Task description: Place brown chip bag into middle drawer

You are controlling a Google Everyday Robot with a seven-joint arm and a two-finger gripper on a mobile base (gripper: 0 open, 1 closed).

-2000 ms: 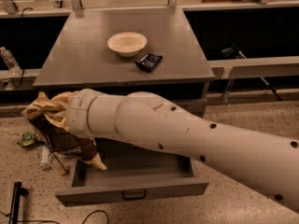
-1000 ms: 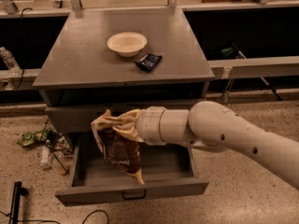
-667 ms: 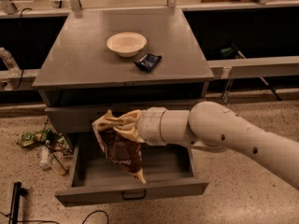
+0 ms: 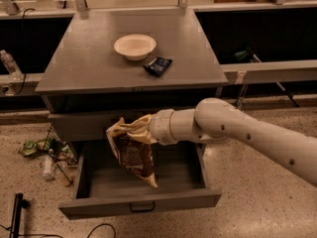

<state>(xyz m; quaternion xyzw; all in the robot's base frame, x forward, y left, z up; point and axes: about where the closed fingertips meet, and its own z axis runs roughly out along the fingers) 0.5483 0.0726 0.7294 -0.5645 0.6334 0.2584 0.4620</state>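
The brown chip bag (image 4: 133,155), dark brown with tan-yellow edges, hangs from my gripper (image 4: 134,129) over the open middle drawer (image 4: 143,202). The gripper is shut on the bag's crumpled top edge and is mostly hidden by the foil. The bag's lower corner dangles just above the drawer's grey inner tray, slightly right of its centre. The drawer is pulled out toward the camera, with its black bar handle (image 4: 142,208) at the front. My white arm (image 4: 233,133) reaches in from the right.
A white bowl (image 4: 134,46) and a small black-and-blue snack packet (image 4: 157,66) lie on the grey cabinet top (image 4: 89,63). A shut drawer front (image 4: 79,125) sits above the open one. Litter and bottles (image 4: 49,155) lie on the floor to the left.
The arm has carried the bag from left of the drawer to over its inside. Over the last second the bag has shifted slightly right and hangs lower.
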